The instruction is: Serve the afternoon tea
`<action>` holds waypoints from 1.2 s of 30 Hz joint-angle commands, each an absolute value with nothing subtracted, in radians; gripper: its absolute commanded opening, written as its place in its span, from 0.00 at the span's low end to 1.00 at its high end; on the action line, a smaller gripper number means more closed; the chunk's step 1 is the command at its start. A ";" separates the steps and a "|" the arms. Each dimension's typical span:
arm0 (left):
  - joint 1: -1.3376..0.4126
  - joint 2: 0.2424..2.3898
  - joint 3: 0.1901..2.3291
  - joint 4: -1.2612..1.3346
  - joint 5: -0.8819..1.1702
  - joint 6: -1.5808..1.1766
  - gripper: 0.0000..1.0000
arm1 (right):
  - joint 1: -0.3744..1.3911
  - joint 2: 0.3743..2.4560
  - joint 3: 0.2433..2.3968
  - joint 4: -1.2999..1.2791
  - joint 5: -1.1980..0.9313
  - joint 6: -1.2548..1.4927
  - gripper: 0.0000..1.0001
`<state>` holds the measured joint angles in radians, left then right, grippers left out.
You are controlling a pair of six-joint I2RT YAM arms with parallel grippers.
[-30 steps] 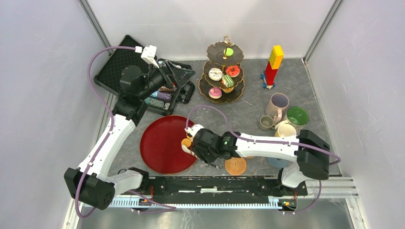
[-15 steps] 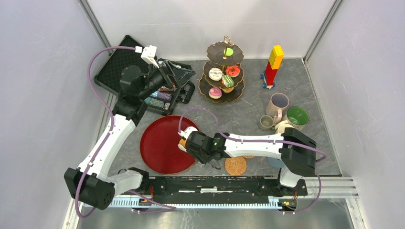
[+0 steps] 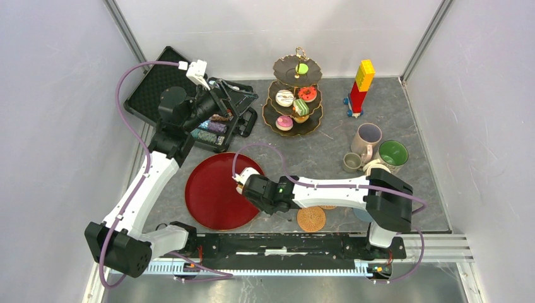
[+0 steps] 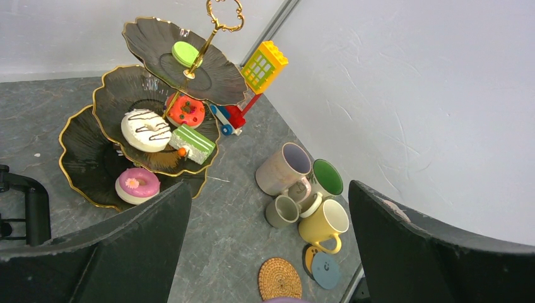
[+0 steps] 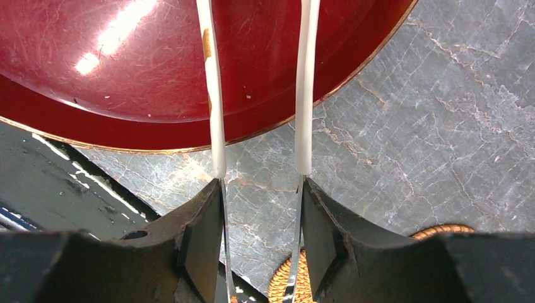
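The three-tier dark stand (image 3: 296, 95) (image 4: 158, 113) holds donuts, a green cake slice and a green macaron. The lilac mug (image 3: 367, 137) (image 4: 287, 167), green-lined mug (image 3: 393, 153), small grey mug (image 4: 281, 211) and yellow mug (image 4: 325, 222) cluster at the right. A woven coaster (image 3: 311, 219) and a blue coaster (image 4: 326, 270) lie nearby. My right gripper (image 3: 252, 191) (image 5: 262, 208) is shut on white-tipped metal tongs (image 5: 216, 113), which reach over the red tray (image 3: 211, 189). The tong tips are out of the right wrist view. My left gripper (image 3: 217, 100) (image 4: 268, 189) hangs open and empty.
An open black case (image 3: 154, 85) with small items lies at the back left, under the left arm. The red-and-yellow block tower (image 3: 361, 85) stands at the back right. Metal frame posts and white walls enclose the table.
My right arm has moved slightly left with the tongs, still over the tray's right rim. The left arm has not moved.
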<state>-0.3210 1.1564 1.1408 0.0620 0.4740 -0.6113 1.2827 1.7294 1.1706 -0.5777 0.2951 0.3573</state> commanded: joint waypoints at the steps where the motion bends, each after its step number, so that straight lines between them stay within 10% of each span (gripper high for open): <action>1: -0.323 1.148 1.154 0.089 0.482 -0.622 1.00 | 1.288 1.693 1.184 -0.538 0.326 0.328 0.37; 36: -0.324 1.153 1.157 0.074 0.469 -0.607 1.00 | 1.045 1.152 1.105 -0.451 0.672 0.066 0.19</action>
